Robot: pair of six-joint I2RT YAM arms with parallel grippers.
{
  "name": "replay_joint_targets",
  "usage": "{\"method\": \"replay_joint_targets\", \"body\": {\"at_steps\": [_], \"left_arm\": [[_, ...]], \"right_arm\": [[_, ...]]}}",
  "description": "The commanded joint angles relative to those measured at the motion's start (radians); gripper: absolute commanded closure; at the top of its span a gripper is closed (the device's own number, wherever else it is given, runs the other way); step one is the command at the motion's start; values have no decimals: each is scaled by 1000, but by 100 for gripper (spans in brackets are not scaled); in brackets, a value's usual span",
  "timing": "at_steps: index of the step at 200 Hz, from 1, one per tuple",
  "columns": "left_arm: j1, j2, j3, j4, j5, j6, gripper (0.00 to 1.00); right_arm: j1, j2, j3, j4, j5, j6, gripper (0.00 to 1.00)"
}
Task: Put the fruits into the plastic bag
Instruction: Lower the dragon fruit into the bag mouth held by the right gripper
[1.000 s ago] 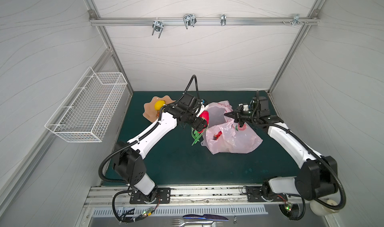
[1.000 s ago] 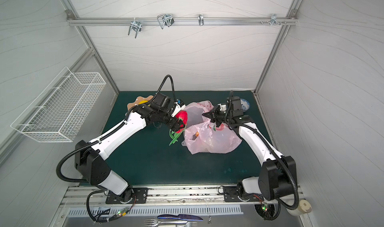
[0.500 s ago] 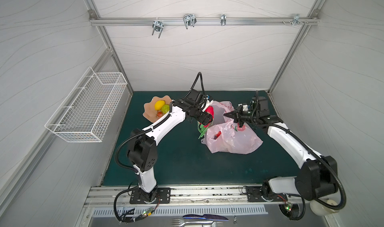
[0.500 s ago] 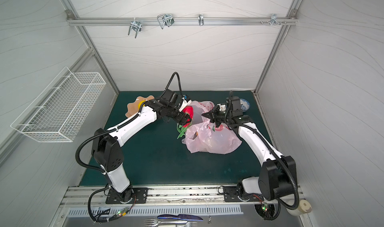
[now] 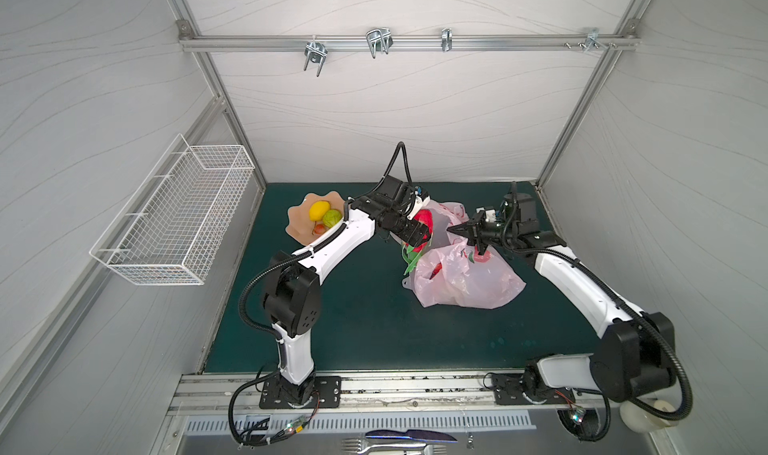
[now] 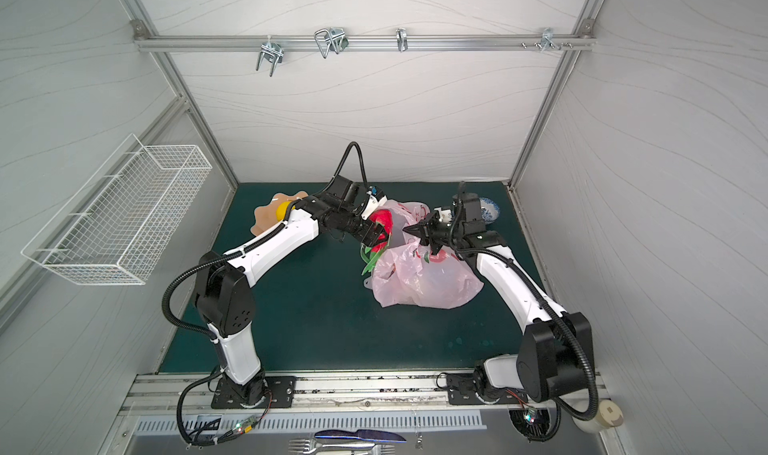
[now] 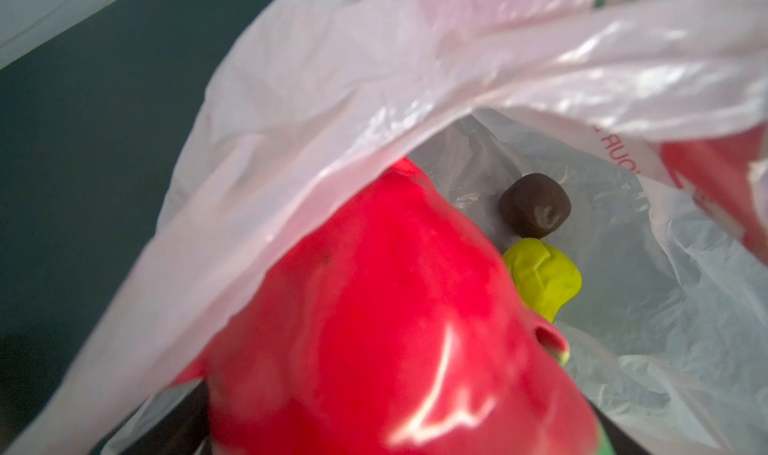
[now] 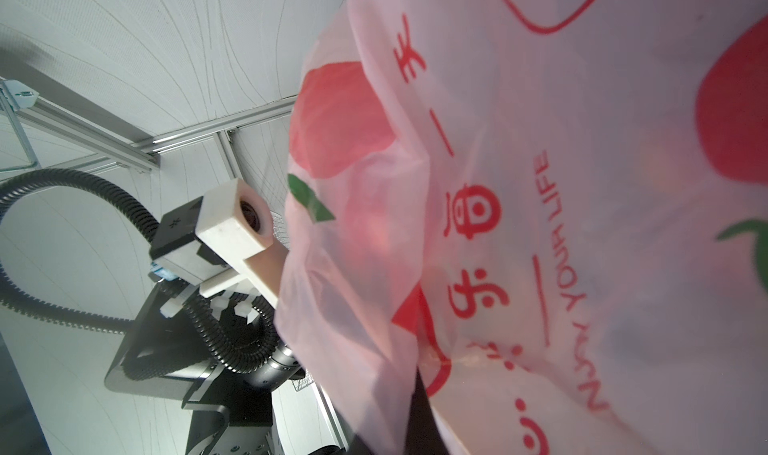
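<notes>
Pink plastic bag (image 8: 540,182) reads "YOUR LIFE"; right hand (image 5: 473,241) pinches its rim, left hand (image 5: 419,234) holds dragon fruit (image 7: 374,307) under its draped edge.

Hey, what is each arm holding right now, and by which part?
The left gripper holds the dragon fruit by its red body; the right gripper pinches the plastic bag at its raised upper edge.

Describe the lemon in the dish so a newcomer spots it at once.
On the green mat, look to the back-left corner for the peach scalloped dish. Of the fruits showing in it, the lemon is the plain yellow one, farthest back, beside a green pear and a small red piece.
</notes>
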Motion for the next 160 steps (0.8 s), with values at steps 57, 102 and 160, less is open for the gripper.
{"method": "replay_joint_targets", "body": {"at_steps": [57,102,160], "left_arm": [[-14,-6,13,99,82,-17,97],[-20,-5,-16,134,79,-34,97],[1,40,21,185,-62,-51,97]], "right_arm": [[8,23,25,29,-19,17,100],[9,34,35,30,-20,17,100],[13,53,53,25,-27,11,100]]}}
